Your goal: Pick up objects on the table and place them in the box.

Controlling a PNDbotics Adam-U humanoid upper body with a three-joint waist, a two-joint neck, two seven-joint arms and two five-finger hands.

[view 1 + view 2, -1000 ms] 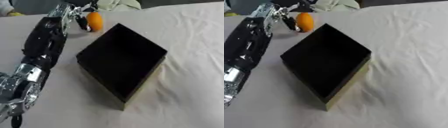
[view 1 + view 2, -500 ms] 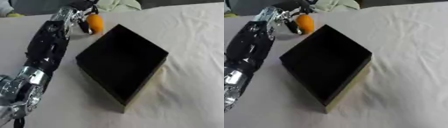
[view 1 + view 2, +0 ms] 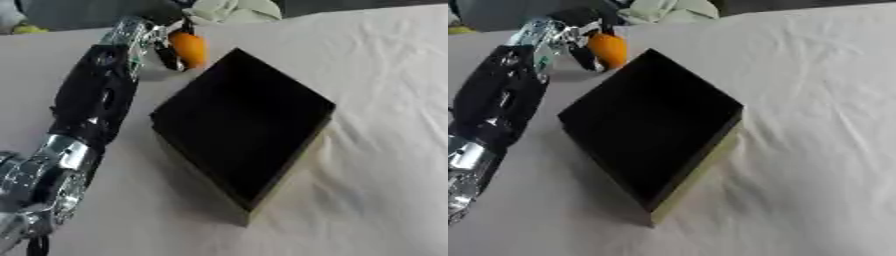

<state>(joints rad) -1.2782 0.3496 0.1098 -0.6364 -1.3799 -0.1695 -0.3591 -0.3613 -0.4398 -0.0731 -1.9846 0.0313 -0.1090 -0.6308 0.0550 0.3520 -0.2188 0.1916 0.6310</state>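
So far my left hand (image 3: 166, 42) grasps the orange object (image 3: 189, 48) beyond the box (image 3: 241, 127); nothing shows inside yet, so placing remains.

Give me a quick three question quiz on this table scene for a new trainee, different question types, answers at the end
1. True or false: the orange object already lies inside the black box.
2. Which hand is on the orange object: A left hand, B right hand?
3. Fill in: the box stands on a ___ cloth.

Key: 1 false, it is outside the box, by the far corner. 2 A. 3 white.
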